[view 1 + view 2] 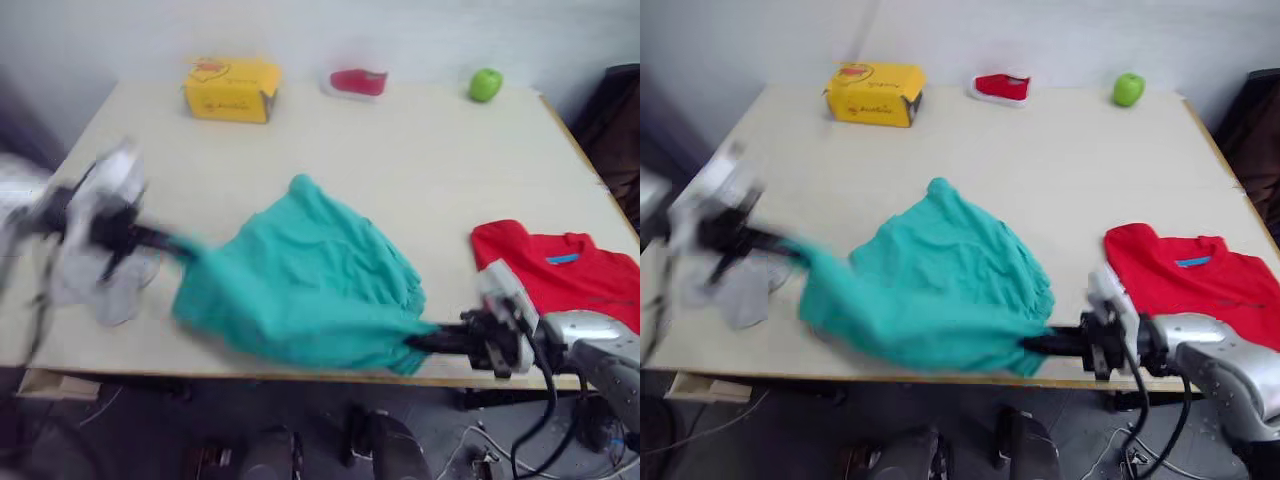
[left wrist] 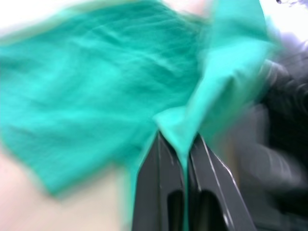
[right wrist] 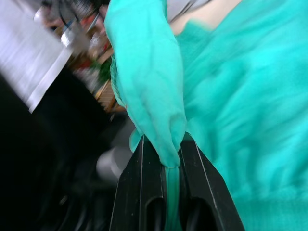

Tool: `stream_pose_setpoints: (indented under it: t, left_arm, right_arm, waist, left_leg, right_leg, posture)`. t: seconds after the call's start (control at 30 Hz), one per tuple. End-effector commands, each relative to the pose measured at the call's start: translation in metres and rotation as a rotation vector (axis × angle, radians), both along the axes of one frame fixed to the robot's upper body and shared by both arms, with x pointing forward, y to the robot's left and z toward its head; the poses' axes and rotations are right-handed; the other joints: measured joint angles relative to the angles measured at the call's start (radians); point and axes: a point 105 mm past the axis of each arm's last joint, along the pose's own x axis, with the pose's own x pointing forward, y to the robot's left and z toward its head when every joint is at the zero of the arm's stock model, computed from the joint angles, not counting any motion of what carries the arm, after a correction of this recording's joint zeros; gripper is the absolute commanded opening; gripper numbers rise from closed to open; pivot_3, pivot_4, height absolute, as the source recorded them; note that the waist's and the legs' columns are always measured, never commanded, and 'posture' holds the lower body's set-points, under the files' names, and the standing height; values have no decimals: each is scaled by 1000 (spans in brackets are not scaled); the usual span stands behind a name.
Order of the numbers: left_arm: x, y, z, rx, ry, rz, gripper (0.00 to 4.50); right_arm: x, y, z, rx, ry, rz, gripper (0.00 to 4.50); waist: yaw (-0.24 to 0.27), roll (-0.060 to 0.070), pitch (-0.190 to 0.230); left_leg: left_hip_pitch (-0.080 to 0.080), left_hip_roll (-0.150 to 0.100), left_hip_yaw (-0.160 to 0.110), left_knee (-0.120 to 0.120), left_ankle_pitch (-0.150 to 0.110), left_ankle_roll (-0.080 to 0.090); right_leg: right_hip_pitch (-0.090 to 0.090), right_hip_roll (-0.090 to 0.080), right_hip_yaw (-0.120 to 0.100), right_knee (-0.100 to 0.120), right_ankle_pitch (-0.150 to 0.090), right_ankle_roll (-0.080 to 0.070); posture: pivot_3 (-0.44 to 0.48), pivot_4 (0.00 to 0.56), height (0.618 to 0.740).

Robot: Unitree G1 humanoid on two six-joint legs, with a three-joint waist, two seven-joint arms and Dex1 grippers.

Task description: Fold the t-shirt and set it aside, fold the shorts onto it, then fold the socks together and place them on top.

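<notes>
Over table (image 1: 420, 170), tools (image 1: 185, 247) pinching shorts (image 1: 300, 280)

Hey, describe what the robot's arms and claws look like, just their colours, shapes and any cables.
The right arm is a rounded silver-grey shell with black cables looping under its wrist. Its right claw ends in two slim black fingers, flat and tapered, with slotted bases. The left claw has matching black fingers on a black-and-grey wrist.

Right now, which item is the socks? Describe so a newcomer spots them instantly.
Start at the table, near edge, the robot's left corner. The socks lie flat there, just left of the teal shorts and under the left gripper. They are light grey and far smaller than the shorts or the red t-shirt.
</notes>
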Motion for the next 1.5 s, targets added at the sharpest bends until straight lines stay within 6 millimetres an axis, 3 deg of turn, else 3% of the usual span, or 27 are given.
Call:
stream_pose_setpoints:
  t: [0.03, 0.1, 0.27, 0.37, 0.5, 0.53, 0.67, 0.8, 0.97, 1.03, 1.17, 1.3, 1.43, 1.5]
  left_arm:
    - [63, -11, 23, 14, -207, 184, 9]
    - [87, -26, 32, -11, -299, 255, 9]
    - [110, -61, 25, -18, -405, 287, 9]
    - [120, -73, 5, 67, -435, 323, 9]
    - [127, -79, -17, 46, -317, 405, 9]
    - [128, -79, -20, 42, -303, 414, 205]
    - [130, -77, -21, 25, -299, 449, 1175]
    - [137, -67, -16, 28, -364, 528, 2408]
    - [144, -55, 8, -5, -484, 637, 3954]
    - [136, -56, 15, -34, -463, 549, 4452]
    - [100, -42, 4, 83, -417, 208, 4452]
    - [50, 7, -33, 296, -278, -50, 4452]
    - [22, 37, -65, 440, -222, -125, 4452]
    - [19, 38, -75, 476, -253, -143, 4452]
  right_arm:
    - [21, -16, 13, 84, 21, -158, 0]
    - [32, -23, 13, 99, 39, -245, 0]
    - [45, -30, 3, 66, 70, -371, 0]
    - [51, -29, -7, 7, 60, -420, 0]
    - [58, -25, -19, -51, 46, -457, 0]
    - [64, -26, -18, -47, 33, -503, 0]
    - [79, -34, -12, -39, -9, -629, 1179]
    - [75, -41, 4, -30, -74, -654, 2531]
    - [65, -48, 30, -103, -215, -655, 4280]
    - [54, -39, 35, -175, -286, -581, 4500]
    - [26, -12, 29, -291, -350, -372, 4500]
    - [1, 15, 17, -357, -376, -178, 4500]
    - [-2, 30, 0, -426, -429, -108, 4500]
    - [5, 30, -10, -483, -470, -121, 4500]
  waist:
    - [-2, -5, -2]
    - [-18, -6, -2]
    - [-52, -7, -1]
    - [-53, -9, -1]
    - [-49, -9, -1]
    - [-50, -9, -1]
    - [-53, -9, -1]
    - [-47, -9, -1]
    - [-44, -9, -1]
    - [-45, -9, -1]
    - [-54, -9, -1]
    - [-77, -8, -1]
    - [-71, -9, -1]
    - [-62, -9, -1]
  left_leg:
    - [-2, 0, 0, 1, 0, 0]
    - [-3, 0, 0, 0, 0, 0]
    - [-4, 1, 0, -7, 0, 0]
    - [-7, 1, -1, -8, -1, 0]
    - [-7, 2, 0, -2, 0, 0]
    - [-7, 3, 0, -1, 0, 0]
    - [-7, 3, 2, -1, 0, 0]
    - [-7, 3, 2, -2, 0, 0]
    - [-8, 3, 1, -2, 0, 0]
    - [-8, 3, 1, -2, 0, 0]
    - [-8, 4, 2, -2, -1, -1]
    - [-3, 6, 5, -4, -2, -4]
    - [-2, 7, 4, -2, -2, -5]
    - [-2, 7, 3, -2, -2, -5]
  right_leg:
    - [-2, 0, -1, -1, 0, 0]
    - [-3, 0, -2, -5, 1, 1]
    - [-9, -1, 0, -8, -1, 3]
    - [-16, -2, 1, -2, 0, 2]
    - [-17, -4, 5, 3, 2, -1]
    - [-17, -4, 7, 4, 2, -1]
    - [-19, -5, 9, 5, 2, -1]
    - [-20, -4, 8, 4, 2, -2]
    - [-20, -5, 8, 3, 2, -1]
    - [-20, -5, 8, 3, 2, -1]
    - [-20, -2, 7, 3, 1, -2]
    - [-19, -2, 10, 5, -1, -5]
    - [-19, -1, 12, 7, -1, -7]
    - [-19, -2, 13, 8, -1, -7]
  posture:
    - [0, 150, 740]
    - [0, 150, 740]
    - [0, 150, 740]
    - [0, 150, 740]
    - [0, 150, 740]
    - [0, 150, 740]
    - [0, 150, 740]
    - [0, 150, 740]
    - [0, 150, 740]
    - [0, 150, 740]
    - [0, 150, 740]
    - [0, 150, 740]
    - [0, 150, 740]
    - [0, 150, 740]
